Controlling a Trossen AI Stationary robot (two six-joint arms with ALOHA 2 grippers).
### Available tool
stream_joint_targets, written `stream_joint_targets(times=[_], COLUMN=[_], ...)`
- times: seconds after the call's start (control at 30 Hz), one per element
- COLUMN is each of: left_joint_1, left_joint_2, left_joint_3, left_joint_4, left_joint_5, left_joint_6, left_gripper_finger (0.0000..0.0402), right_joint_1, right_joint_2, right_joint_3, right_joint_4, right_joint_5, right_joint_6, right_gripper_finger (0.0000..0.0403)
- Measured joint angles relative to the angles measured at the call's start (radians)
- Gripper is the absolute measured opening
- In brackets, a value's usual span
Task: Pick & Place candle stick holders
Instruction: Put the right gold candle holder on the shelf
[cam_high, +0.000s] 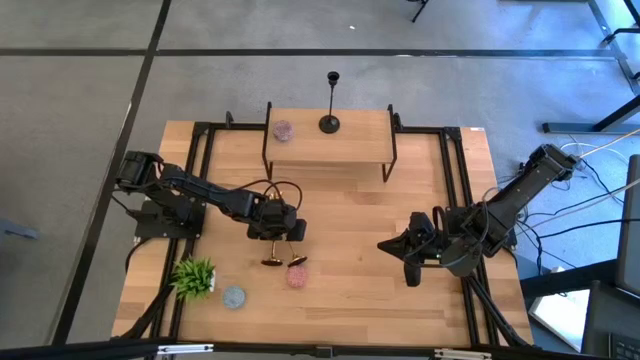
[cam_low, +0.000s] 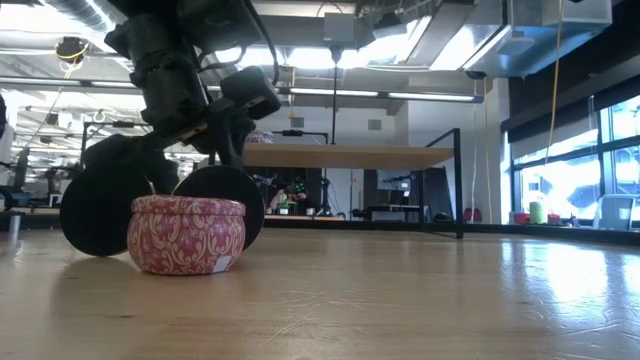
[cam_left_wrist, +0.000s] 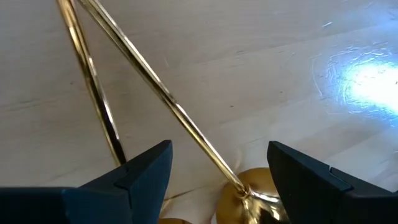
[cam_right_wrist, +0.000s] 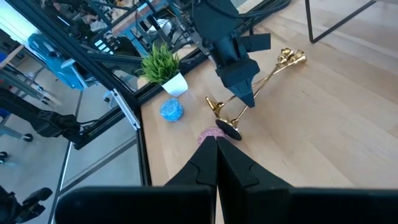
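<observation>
Two gold candle stick holders (cam_right_wrist: 258, 84) lie crossed on the bench (cam_high: 350, 230) near its front-left part, and a black one (cam_high: 330, 122) stands on the rear shelf (cam_high: 350, 140). Left gripper (cam_left_wrist: 217, 180) straddles one stem with its fingers parted, so closing may pinch only that one. Right gripper (cam_right_wrist: 216, 163) waits closed at the right edge.

light: bright overhead | glare: table (cam_left_wrist: 360, 87) | low view: backlit
</observation>
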Motion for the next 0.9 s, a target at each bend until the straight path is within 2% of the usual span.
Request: stream_joint_targets(times=[0.13, 0.5, 0.9], left_joint_1=[0.007, 0.015, 0.015], left_joint_2=[0.000, 0.000, 0.000], left_joint_3=[0.000, 0.000, 0.000], left_joint_4=[-0.004, -0.013, -0.032], left_joint_5=[-0.014, -0.042, -0.080], left_joint_6=[-0.014, -0.010, -0.010], left_gripper_finger=[0.0247, 0.0179, 0.0144], right_joint_1=[0.000, 0.001, 0.002], right_joint_2=[0.000, 0.000, 0.000], right_joint_3=[0.000, 0.000, 0.000], right_joint_4=[0.003, 0.002, 0.003], right_joint_5=[0.000, -0.001, -0.011], right_joint_6=[0.000, -0.007, -0.007], right_gripper_finger=[0.0001, 0.0001, 0.0001])
